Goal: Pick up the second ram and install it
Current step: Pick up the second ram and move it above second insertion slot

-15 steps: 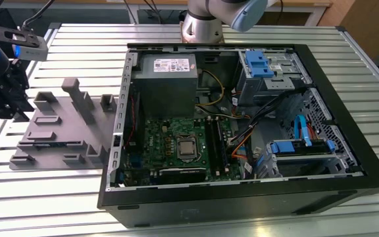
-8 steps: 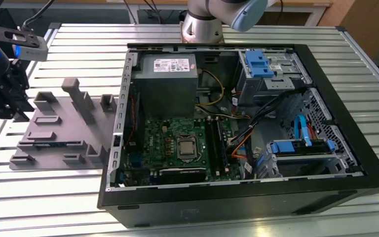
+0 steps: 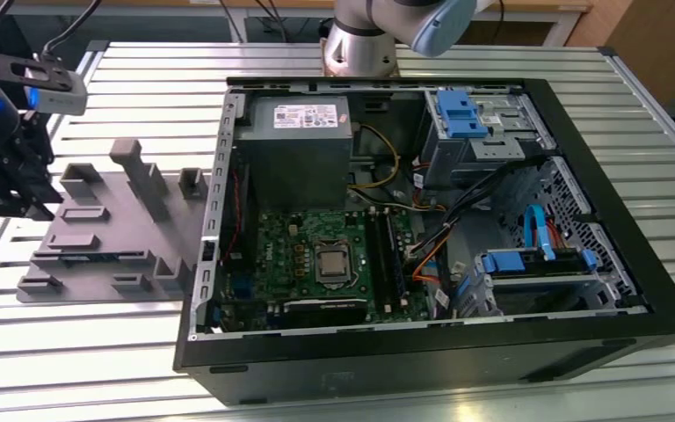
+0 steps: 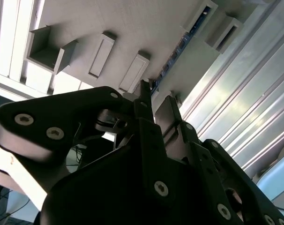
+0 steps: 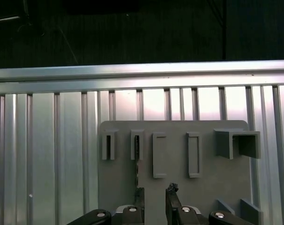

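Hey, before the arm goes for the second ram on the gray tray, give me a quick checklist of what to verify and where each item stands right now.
1. End effector open: ok, a gap shows between its fingertips in the first wrist view.
2. End effector empty: ok, nothing sits in that gap.
3. Second ram in the gray tray: ok, it stands on edge in the second wrist view.
4. Ram centred in the gap: not ok, it seems to line up with one finger instead.
5. Computer case open: ok.
6. Free slot on the motherboard: cannot tell.
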Robot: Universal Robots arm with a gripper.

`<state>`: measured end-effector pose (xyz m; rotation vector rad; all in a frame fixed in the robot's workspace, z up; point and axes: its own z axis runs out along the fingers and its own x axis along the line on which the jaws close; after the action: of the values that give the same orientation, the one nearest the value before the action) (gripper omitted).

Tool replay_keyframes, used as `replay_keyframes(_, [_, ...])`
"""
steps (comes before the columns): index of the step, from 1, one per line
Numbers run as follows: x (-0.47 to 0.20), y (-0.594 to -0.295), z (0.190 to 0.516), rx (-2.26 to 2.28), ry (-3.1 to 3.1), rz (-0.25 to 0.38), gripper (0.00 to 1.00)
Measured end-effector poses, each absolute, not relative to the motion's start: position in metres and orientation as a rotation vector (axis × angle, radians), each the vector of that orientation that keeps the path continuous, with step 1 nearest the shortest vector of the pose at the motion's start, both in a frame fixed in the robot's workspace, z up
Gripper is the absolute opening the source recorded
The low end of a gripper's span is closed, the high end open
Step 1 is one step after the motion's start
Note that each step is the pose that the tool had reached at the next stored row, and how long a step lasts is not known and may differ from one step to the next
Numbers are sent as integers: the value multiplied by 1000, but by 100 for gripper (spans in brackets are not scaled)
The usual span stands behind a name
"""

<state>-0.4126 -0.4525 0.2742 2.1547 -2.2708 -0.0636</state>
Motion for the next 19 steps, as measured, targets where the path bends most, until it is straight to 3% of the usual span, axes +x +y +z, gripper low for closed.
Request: replay_keyframes(19, [-413,-454,259,2154,-2271,-64,32])
